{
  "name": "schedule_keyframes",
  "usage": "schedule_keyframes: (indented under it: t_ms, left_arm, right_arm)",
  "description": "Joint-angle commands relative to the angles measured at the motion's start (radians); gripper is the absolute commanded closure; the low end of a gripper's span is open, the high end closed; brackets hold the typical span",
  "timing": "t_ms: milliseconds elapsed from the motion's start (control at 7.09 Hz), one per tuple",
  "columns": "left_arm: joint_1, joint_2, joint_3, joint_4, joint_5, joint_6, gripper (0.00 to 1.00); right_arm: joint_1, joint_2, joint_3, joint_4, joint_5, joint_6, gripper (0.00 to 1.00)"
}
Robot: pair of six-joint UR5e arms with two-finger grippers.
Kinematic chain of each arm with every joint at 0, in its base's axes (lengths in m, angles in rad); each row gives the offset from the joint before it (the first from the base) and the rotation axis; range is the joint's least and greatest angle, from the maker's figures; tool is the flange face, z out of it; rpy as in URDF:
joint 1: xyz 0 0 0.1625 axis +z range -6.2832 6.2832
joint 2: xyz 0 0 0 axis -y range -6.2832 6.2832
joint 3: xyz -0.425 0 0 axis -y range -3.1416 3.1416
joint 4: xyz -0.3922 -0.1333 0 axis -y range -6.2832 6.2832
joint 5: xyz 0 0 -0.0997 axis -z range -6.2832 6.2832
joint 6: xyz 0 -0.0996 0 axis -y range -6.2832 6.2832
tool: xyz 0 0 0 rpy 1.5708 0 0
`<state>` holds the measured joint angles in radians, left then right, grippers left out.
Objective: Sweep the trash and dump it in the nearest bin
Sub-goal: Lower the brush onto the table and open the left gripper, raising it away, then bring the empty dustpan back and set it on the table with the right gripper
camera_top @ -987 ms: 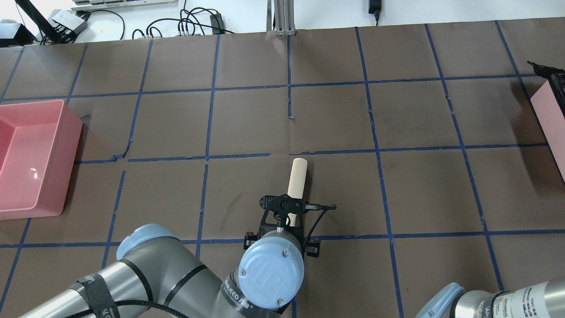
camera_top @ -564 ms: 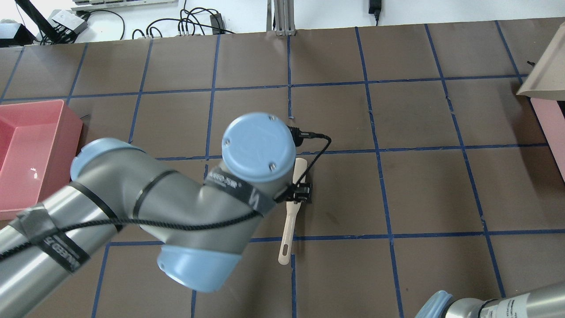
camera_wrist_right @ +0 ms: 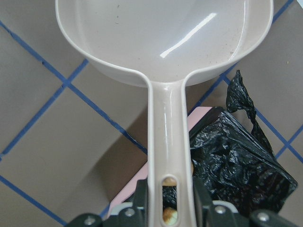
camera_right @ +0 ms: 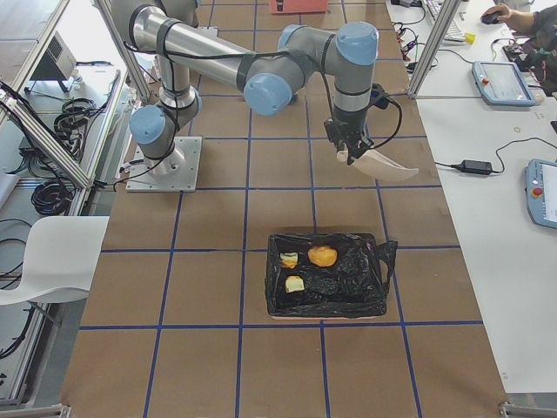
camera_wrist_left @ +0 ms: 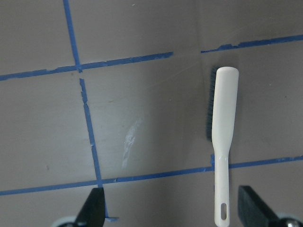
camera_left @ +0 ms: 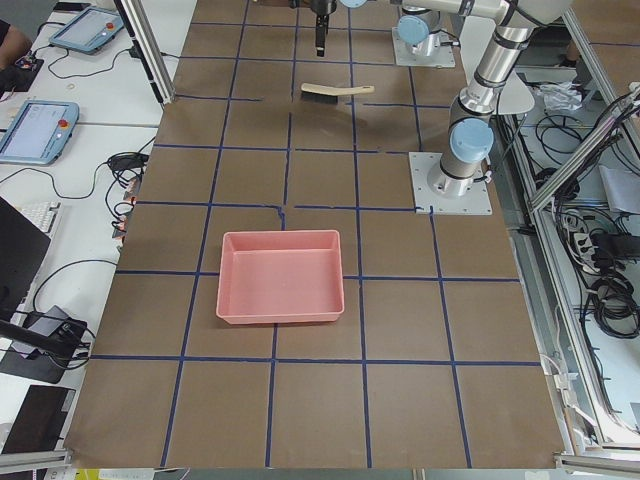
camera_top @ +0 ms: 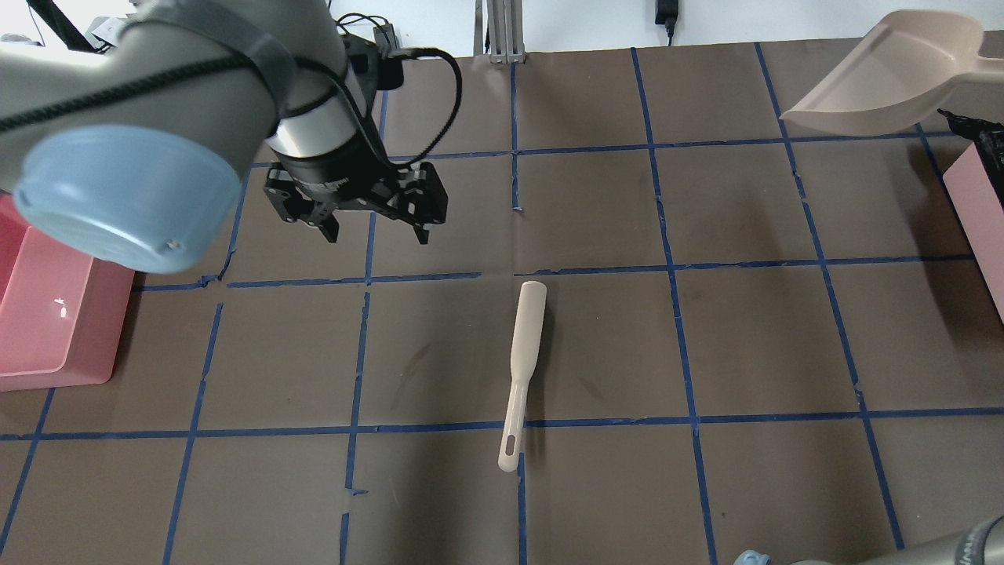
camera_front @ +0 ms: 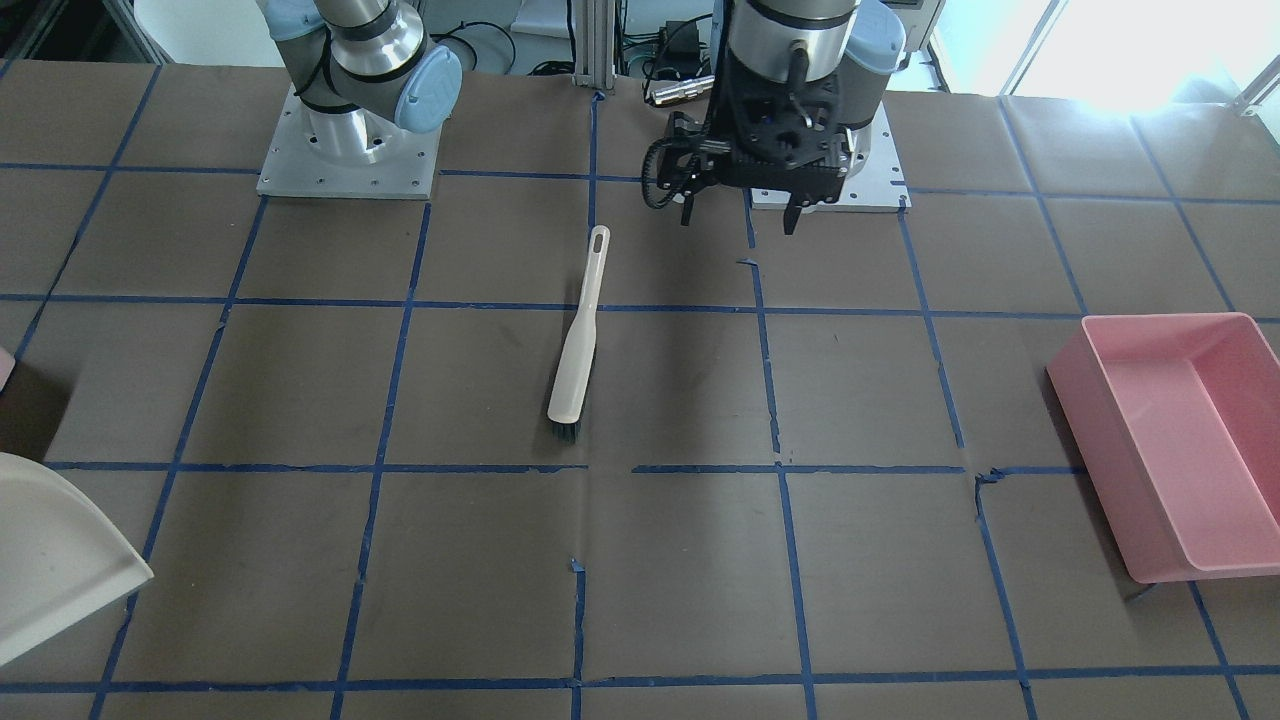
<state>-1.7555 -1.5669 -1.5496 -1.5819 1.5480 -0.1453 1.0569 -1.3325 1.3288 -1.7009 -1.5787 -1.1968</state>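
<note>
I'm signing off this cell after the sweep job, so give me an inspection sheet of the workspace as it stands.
Surface: brown table, blue tape grid, no crumbs seen.
Job's things: trash, three pieces inside bag-lined bin; dustpan empty; brush lying flat.
Clutter: pink tub, empty.
Grippers: left gripper open, empty; right gripper shut on dustpan handle.
Cables: wrist cable looped off the table.
Surroundings: tablets on side bench.

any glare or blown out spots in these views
Front-facing view: top right corner washed out by bright light; right wrist view: a white glare streak in the dustpan; left wrist view: a pale sheen on the table.
</note>
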Motion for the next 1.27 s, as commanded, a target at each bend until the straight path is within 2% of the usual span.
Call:
schedule_keyframes:
  t_ms: [0,423,705,846,1128]
  left_arm:
    - [0.093,-0.007,0.098,-0.059,0.001,0.036,0.0]
    - [0.091,0.015,0.062,0.005,0.001,0.082,0.0]
    - [0.097,0.015,0.059,0.005,0.001,0.082,0.0]
    - [0.099,0.018,0.054,0.005,0.0,0.081,0.0]
    - [0.097,0.021,0.04,0.005,0.001,0.082,0.0]
  right_arm:
    - [0.173,-0.001,0.056,-0.047,0.0,0.278,1.0]
    - [0.444,0.024,0.171,-0.259,-0.004,0.74,1.0]
    - [0.584,0.055,0.204,-0.29,0.0,1.019,1.0]
    - [0.648,0.07,0.207,-0.339,0.0,1.095,1.0]
    - [0.766,0.123,0.268,-0.519,-0.01,1.212,1.0]
